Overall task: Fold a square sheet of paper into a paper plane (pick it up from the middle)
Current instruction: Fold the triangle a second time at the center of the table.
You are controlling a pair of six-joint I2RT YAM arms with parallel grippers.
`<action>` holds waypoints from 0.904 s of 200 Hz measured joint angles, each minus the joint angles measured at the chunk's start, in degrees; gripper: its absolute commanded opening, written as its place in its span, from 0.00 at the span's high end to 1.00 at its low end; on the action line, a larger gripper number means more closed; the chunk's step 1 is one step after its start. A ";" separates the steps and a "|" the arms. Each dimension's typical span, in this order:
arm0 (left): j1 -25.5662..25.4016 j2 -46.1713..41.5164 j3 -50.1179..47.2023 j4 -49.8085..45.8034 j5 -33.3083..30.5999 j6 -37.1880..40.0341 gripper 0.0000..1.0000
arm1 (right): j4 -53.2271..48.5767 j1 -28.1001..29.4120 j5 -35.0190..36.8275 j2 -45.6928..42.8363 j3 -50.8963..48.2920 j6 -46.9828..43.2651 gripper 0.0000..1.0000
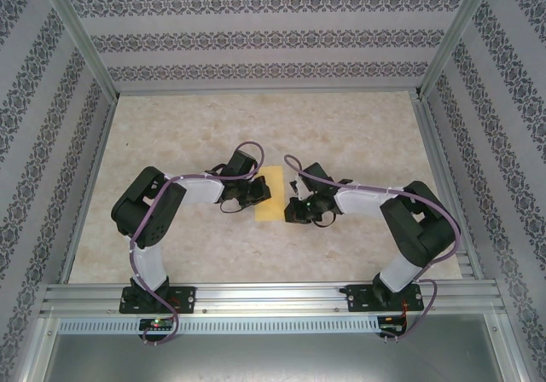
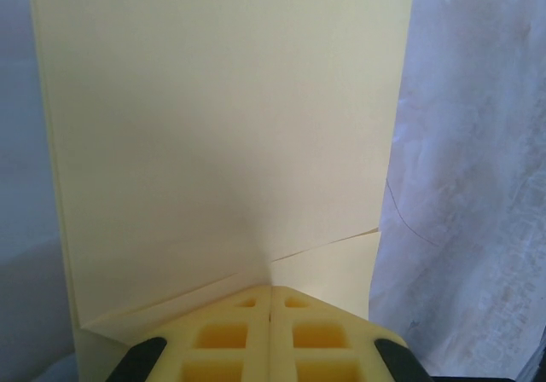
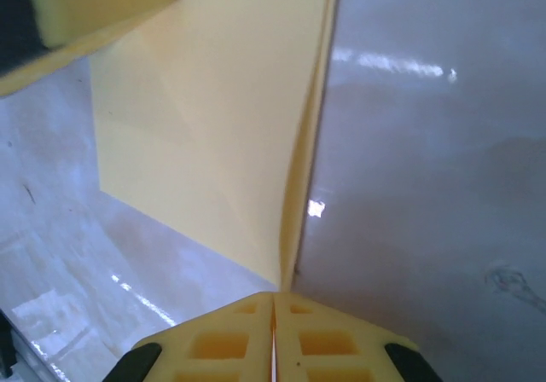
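Your left gripper [image 2: 271, 288] is clenched, its two pale pads pressed flat together with no gap. Their tips meet the sheet of paper [image 2: 222, 126] at its near edge, and two shallow creases run out from that spot toward 8 and 2 o'clock. You cannot tell whether a layer is actually caught between the pads or only pressed by them. From the tips the sheet spreads toward 12 o'clock as a broad, plain yellow face.

Your right gripper [image 3: 275, 295] is also closed, and here a raised edge of the sheet runs down to the tips of the pads, which are only at the paper's corner, not grasping it. That edge climbs toward 12 o'clock, with the rest of the sheet sloping off toward 10 o'clock.

From above, the sheet lies as a narrow folded strip in the middle of the table [image 1: 358, 135]. The left gripper is at its 9 o'clock side and the right at about its 4 o'clock corner.
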 measured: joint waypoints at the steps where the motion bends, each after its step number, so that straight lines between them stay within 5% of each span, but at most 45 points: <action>1: 0.00 0.00 0.00 0.00 0.00 0.00 0.95 | -0.02 0.00 -0.02 0.02 0.15 0.02 0.91; 72: 0.00 0.00 0.00 0.00 0.02 0.00 0.96 | -0.81 0.07 -0.04 8.55 12.39 0.00 0.99; 133: 0.00 0.00 0.00 0.00 0.02 0.00 0.96 | 0.04 0.13 -0.50 12.00 12.09 0.07 1.00; 181: 0.00 0.00 0.00 0.00 0.04 0.00 0.96 | 7.52 0.09 -0.70 6.67 2.93 0.02 0.98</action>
